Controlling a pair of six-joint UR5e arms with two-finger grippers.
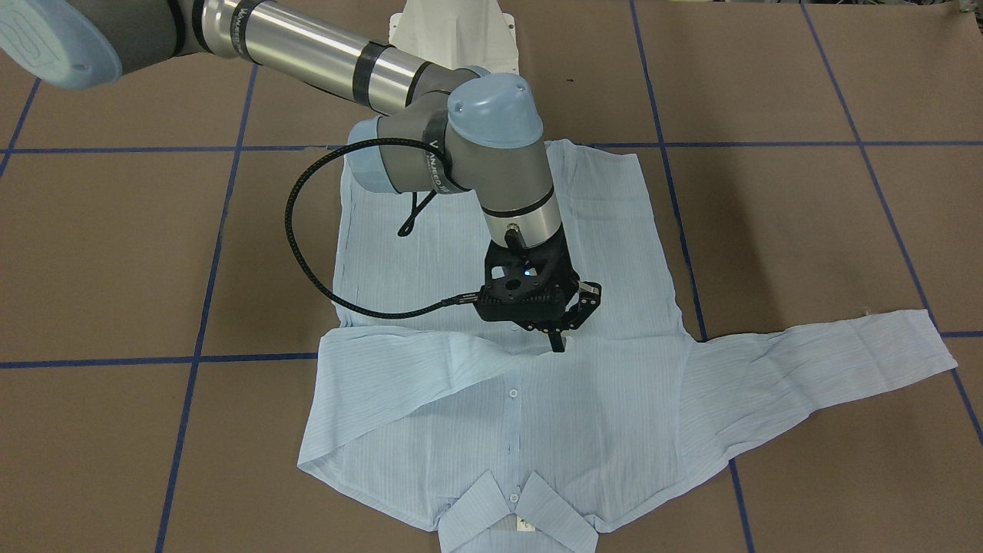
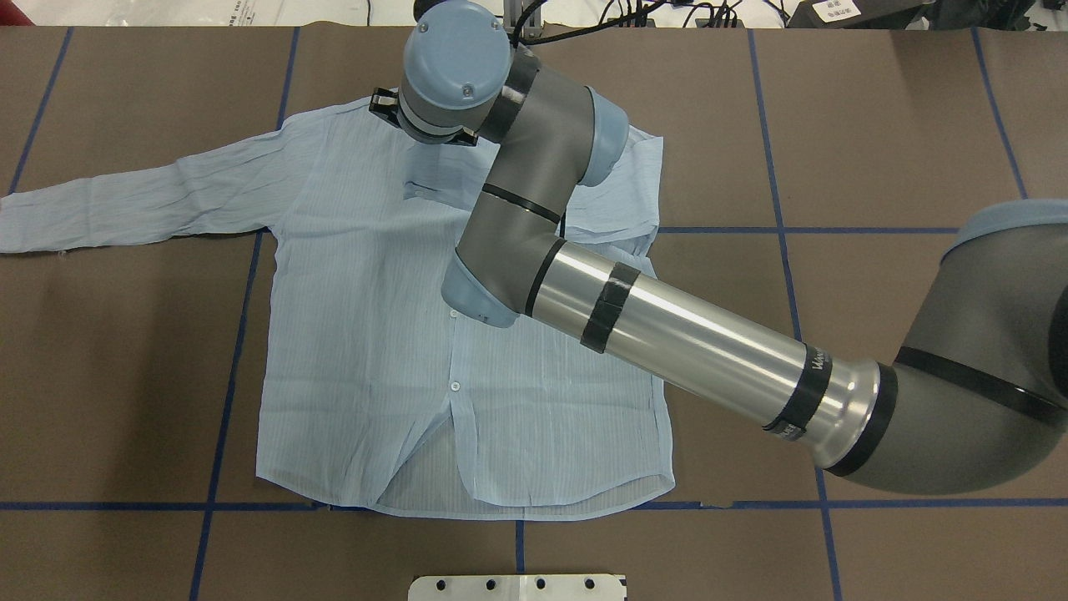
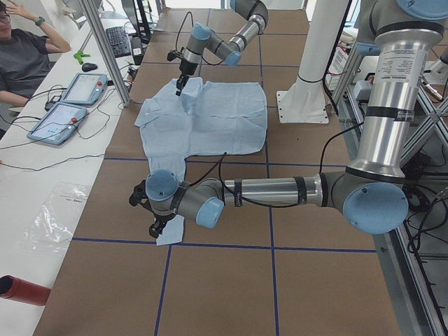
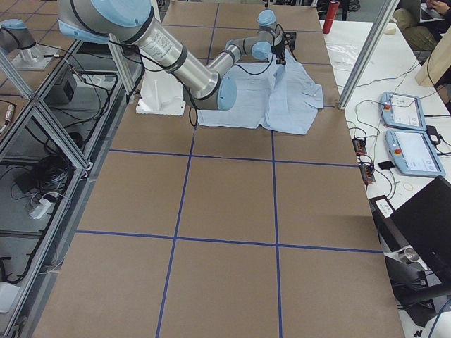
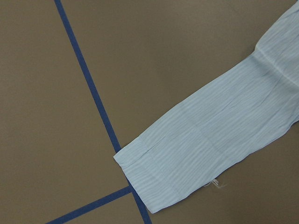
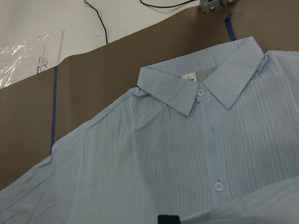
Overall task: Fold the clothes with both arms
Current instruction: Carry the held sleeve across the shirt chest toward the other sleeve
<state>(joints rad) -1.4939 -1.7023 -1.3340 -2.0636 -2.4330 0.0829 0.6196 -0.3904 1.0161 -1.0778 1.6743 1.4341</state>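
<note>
The right gripper (image 1: pixel 558 338) had its fingers squeezed close together, tips well above the front of the shirt (image 1: pixel 599 415), just beside the folded right sleeve (image 1: pixel 392 376). The left gripper (image 3: pixel 155 225) hung over the cuff (image 5: pixel 154 177) of the stretched-out left sleeve; it was wide open. The shirt lay flat on the brown table (image 1: pixel 806 230), its collar (image 6: pixel 219 88) far from the robot

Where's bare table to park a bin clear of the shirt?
Widest: table right of the shirt, past the right arm. Also the patch robot-side of the spread sleeve, left of the shirt's body. Crowded: mid-shirt under the right tool, and the cuff by the left tool.
</note>
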